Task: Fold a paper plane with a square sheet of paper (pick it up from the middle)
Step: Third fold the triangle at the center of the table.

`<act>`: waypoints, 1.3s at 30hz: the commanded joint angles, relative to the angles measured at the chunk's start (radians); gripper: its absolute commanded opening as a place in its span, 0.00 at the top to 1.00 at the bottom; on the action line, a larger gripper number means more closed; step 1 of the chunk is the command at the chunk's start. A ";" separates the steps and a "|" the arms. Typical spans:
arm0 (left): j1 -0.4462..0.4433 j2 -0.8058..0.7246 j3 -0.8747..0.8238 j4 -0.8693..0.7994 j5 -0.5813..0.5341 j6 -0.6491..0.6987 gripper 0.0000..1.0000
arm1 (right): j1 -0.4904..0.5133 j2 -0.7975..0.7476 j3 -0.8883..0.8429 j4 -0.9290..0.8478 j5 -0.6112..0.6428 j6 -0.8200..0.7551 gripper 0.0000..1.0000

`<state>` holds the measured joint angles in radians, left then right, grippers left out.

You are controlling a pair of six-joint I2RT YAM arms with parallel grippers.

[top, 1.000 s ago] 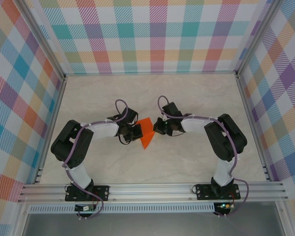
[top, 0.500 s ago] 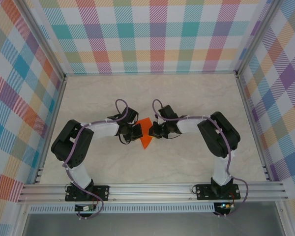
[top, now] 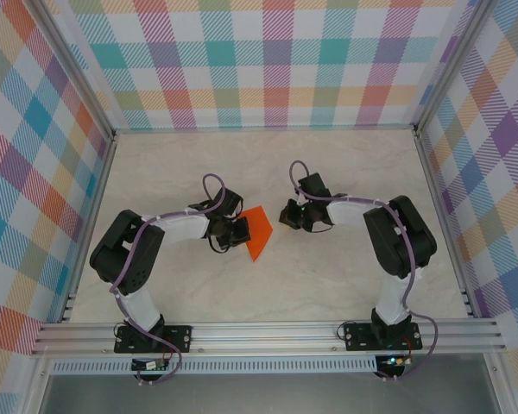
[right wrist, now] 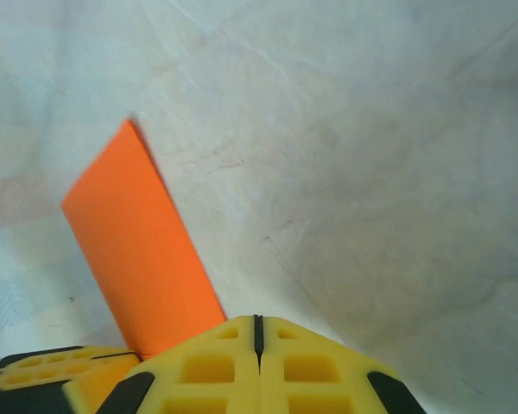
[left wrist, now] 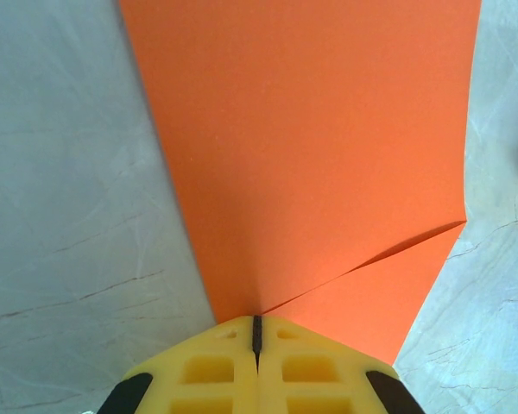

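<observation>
Plainly thin and floppy, the half-folded square sheet of paper [top: 261,233] sits mid-worktop [top: 328,285], perhaps partly raised. The left end effector [left wrist: 256,332] presses down on it, shut. The right end effector [top: 287,214] is closed, empty and just beside it. Creased edges would give the firmest hold.

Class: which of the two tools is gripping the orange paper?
Neither tool: the left is shut and rests on top of the orange paper. The right tool is shut on nothing, apart from it.
</observation>
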<state>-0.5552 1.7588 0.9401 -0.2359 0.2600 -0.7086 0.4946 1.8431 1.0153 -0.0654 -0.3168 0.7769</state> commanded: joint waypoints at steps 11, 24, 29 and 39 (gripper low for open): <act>-0.002 0.054 -0.060 -0.143 -0.109 0.015 1.00 | 0.201 -0.075 -0.087 0.085 -0.185 0.125 1.00; -0.003 0.045 -0.064 -0.130 -0.102 0.009 1.00 | 0.249 0.010 -0.075 0.099 -0.237 0.127 1.00; -0.003 0.045 -0.061 -0.134 -0.107 0.009 1.00 | 0.252 0.024 -0.082 0.088 -0.242 0.120 1.00; -0.003 0.050 -0.060 -0.139 -0.120 0.003 1.00 | 0.259 0.041 -0.089 0.066 -0.237 0.104 1.00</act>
<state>-0.5560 1.7584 0.9375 -0.2325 0.2596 -0.7097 0.7422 1.8587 0.9298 0.0151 -0.5358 0.9009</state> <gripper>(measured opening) 0.040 0.045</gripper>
